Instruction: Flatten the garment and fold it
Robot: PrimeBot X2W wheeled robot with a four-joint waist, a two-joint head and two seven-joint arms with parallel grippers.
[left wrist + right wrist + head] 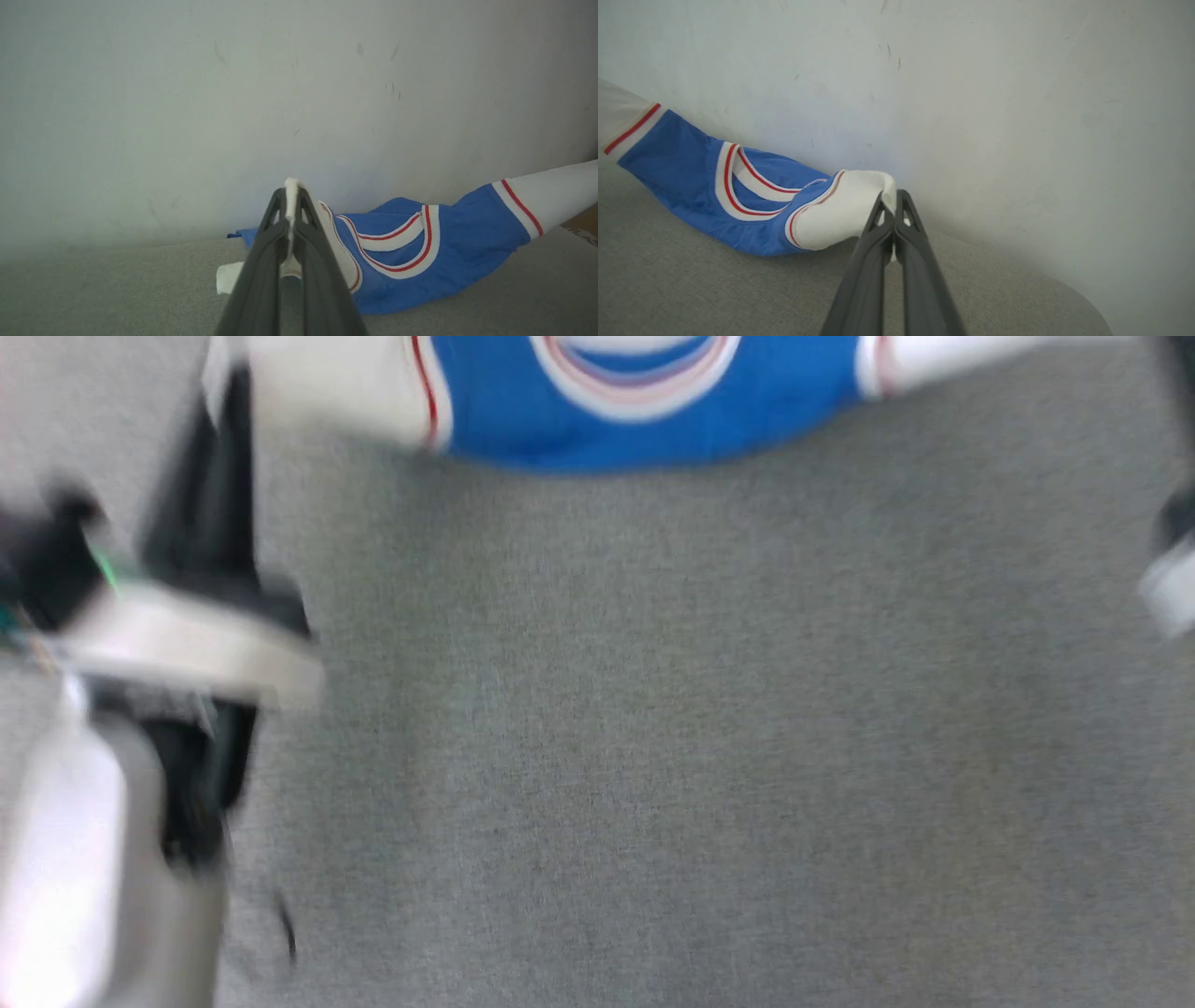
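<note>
Blue jersey cloth, item 1: the garment (644, 425), w/ white sleeve ends and red-white striped trim. Location: far side of grey fabric surface (653, 756), close vs. pale wall (187, 93). In head view it runs along the top edge, blurred, collar trim near the middle. Blue body sags at centre and touches the surface; both sleeves are lifted off it.

Item 2: left gripper (290, 186), fingers pinched tight together w/ a fold of white sleeve cloth between the tips.

Item 3: right gripper (891, 198), likewise closed, nipping the edge of the other white sleeve end (831, 214).

Why held so, in our judgement: one sleeve per claw lets us pull the arms apart and draw the shirt taut, so it can be laid flat before any fold. Flattening not yet done; the middle is slack and bunched. Risk: a thin pinch at the cuff edge may slip if pulled hard.

Containers: nil on our list; garment sits in nothing, only on the open surface.
</note>
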